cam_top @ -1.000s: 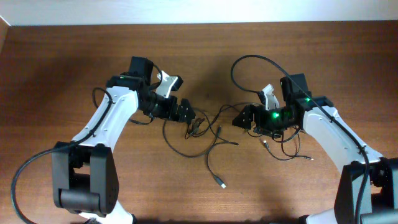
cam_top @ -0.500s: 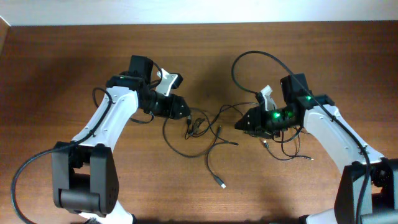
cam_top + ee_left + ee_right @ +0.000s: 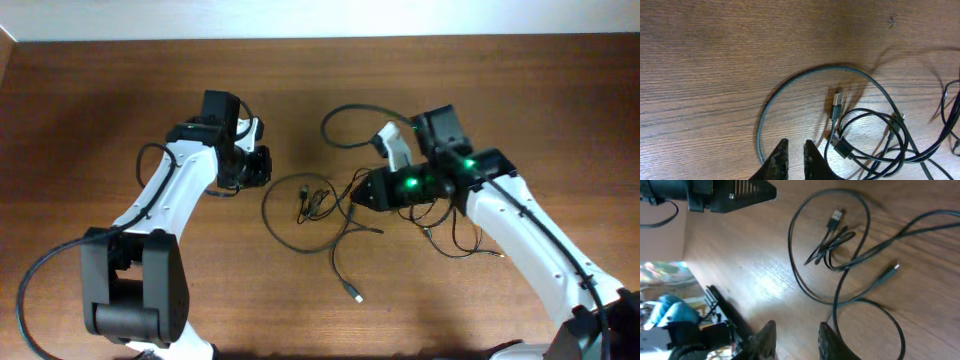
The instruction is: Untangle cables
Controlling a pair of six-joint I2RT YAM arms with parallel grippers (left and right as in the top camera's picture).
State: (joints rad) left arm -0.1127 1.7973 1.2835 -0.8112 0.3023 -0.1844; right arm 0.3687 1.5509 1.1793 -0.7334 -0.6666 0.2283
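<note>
- Two grippers flank the cables (image 3: 318, 207), which lie bunched at the centre of the table (image 3: 110, 90). One strand trails toward the near side and ends in a plug (image 3: 357, 295).
- Your right gripper (image 3: 360, 196) is the nearer one: the knot is just left of its tips. Its fingers stand partly apart, with nothing between them.
- Your left gripper (image 3: 263, 166) sits left of the big loop and a little farther back. Its fingers are almost together and hold nothing.
- Both arms reach inward, toward the bunch.

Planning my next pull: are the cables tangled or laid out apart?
Tangled. The cables overlap in one bunch, a folded cord lying inside a larger loop, other strands crossing it.
</note>
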